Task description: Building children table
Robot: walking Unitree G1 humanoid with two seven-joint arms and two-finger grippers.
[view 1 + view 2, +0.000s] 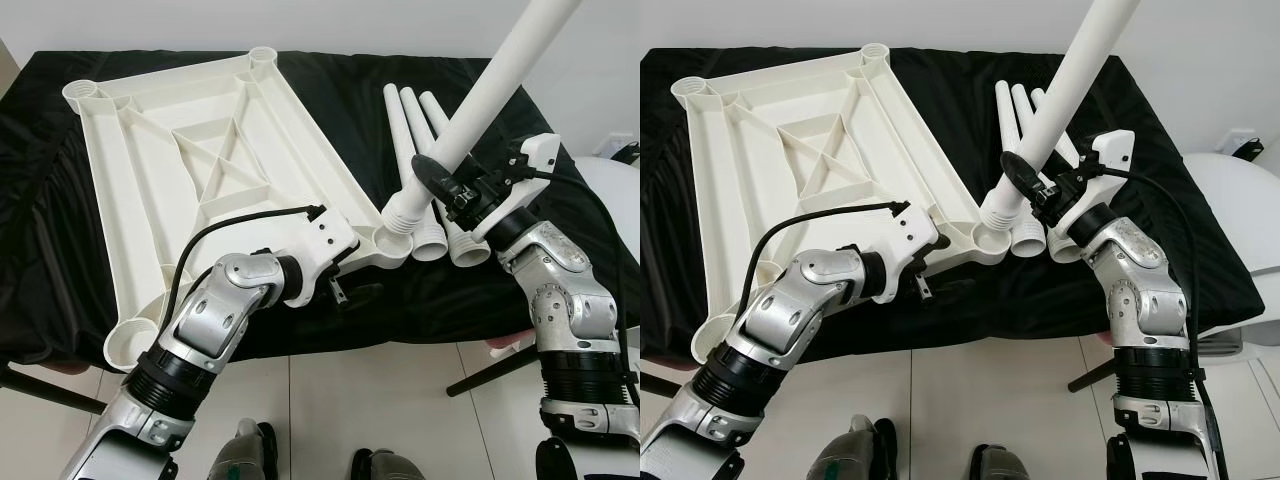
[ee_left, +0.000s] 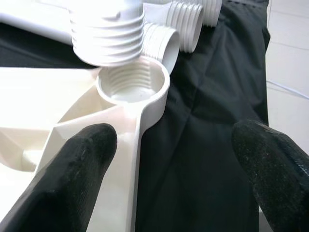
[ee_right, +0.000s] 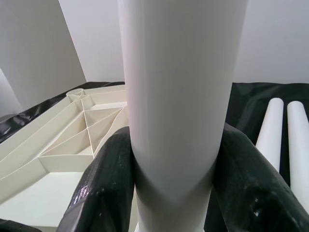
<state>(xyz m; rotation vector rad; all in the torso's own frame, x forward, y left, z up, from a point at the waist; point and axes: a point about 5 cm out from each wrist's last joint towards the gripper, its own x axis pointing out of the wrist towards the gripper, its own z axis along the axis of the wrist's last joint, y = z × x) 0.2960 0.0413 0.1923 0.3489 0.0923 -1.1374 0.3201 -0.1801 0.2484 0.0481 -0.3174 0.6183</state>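
The white table top lies upside down on a black cloth. My right gripper is shut on a long white leg, which slants up and away. The leg's threaded end hovers just above the threaded socket at the near right corner, tilted rather than square to it. My left gripper is open at that corner. One finger is over the top's rim and the other is over the cloth. In the right wrist view both fingers clasp the leg.
Three spare legs lie side by side on the cloth right of the top, threaded ends toward me. The cloth-covered surface ends just before my arms, above tiled floor. A round white object stands at the far right.
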